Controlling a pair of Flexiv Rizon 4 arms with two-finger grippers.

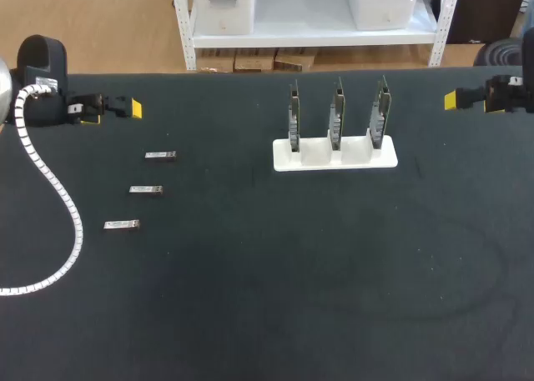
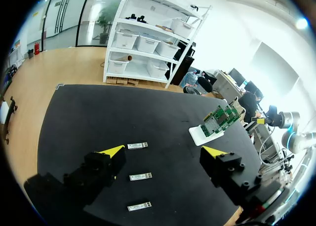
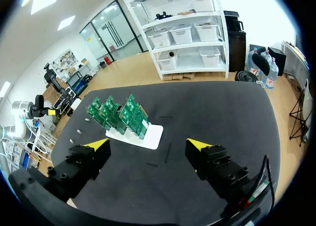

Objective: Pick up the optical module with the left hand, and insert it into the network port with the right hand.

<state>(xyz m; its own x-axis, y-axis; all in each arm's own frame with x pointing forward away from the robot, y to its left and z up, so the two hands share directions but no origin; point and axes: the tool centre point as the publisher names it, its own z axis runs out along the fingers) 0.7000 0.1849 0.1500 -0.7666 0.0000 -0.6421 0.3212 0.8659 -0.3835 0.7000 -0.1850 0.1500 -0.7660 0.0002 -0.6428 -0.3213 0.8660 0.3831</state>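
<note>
A white stand (image 1: 334, 159) on the counter (image 1: 292, 281) holds three green network cards (image 1: 338, 118) upright. Three optical modules (image 1: 145, 189) lie in a row near the left pincer (image 2: 163, 151), wide open like the right pincer (image 3: 148, 144).

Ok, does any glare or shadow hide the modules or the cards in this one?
Head view: no; the table is evenly lit, the three optical modules pale against it, the cards in their white stand barely shadowed. Left wrist view: light beyond the table glares, yet the modules ahead of the left gripper read plainly. Right wrist view: cards clear, modules beyond them mere specks.
</note>
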